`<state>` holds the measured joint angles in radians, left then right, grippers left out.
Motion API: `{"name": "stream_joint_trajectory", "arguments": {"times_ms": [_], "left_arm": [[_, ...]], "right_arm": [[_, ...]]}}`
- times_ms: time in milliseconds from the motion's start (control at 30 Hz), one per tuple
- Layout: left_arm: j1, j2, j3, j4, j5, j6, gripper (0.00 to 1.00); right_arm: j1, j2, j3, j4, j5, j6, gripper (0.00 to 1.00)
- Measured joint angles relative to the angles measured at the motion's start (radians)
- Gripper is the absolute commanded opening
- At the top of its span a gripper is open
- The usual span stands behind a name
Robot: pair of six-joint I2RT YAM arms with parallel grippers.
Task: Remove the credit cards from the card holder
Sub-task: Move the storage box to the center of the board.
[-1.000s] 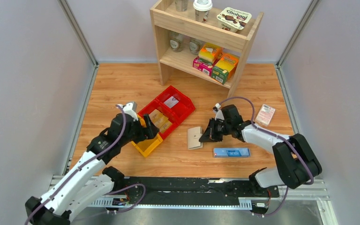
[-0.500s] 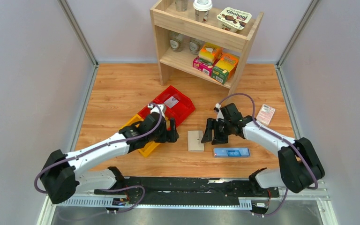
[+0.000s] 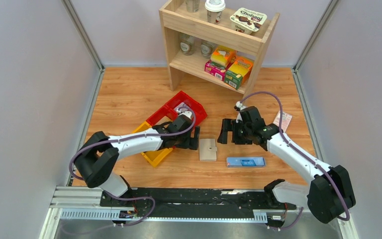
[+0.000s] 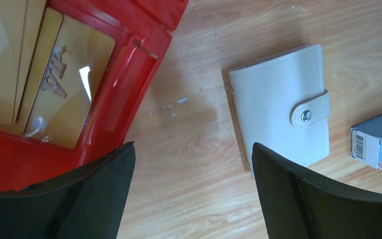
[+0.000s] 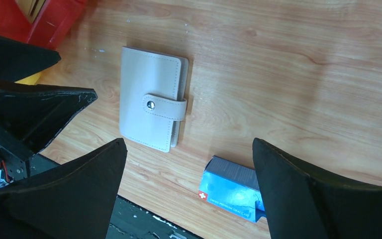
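Top external view: wooden shelf (image 3: 214,47) stands well beyond the card holder (image 3: 208,149), which lies flat on the table (image 3: 129,94) btwn both arms. Red bin (image 3: 199,113) sits just left of the holder, slightly beyond it, w/ the yellow bin (image 3: 156,157) further left. Left gripper (image 3: 197,139) hovers just left of the holder and right gripper (image 3: 230,132) just right of it. Both have jaws spread wide, nothing pinched. Blue box (image 3: 245,162) lies near the holder's right, toward the arm bases. Gold cards (image 4: 69,84) lie in the red bin. Snap strap (image 4: 309,110) is fastened, so the holder is shut. We judge some cards may be out already, but can't tell if any remain inside. If so, unsnapping comes first.
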<state>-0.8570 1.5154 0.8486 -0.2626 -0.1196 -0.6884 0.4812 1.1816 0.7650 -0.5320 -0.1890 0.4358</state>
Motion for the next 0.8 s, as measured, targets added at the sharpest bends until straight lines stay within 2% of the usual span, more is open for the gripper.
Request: {"name": "stream_joint_trajectory", "arguments": {"times_ms": [300, 467, 633, 800], "left_arm": [[0.058, 0.097, 0.112, -0.013, -0.017, 0.12, 0.92], [0.13, 0.13, 0.139, -0.018, -0.022, 0.177, 0.92], [0.164, 0.147, 0.166, -0.034, -0.041, 0.219, 0.92], [0.171, 0.095, 0.138, -0.04, -0.048, 0.21, 0.92]], "right_arm": [[0.012, -0.003, 0.0, 0.0, 0.026, -0.026, 0.99], [0.06, 0.041, 0.023, 0.016, 0.029, -0.035, 0.84], [0.139, 0.142, 0.081, 0.02, 0.039, -0.042, 0.64], [0.235, 0.246, 0.164, 0.013, 0.077, -0.037, 0.52]]}}
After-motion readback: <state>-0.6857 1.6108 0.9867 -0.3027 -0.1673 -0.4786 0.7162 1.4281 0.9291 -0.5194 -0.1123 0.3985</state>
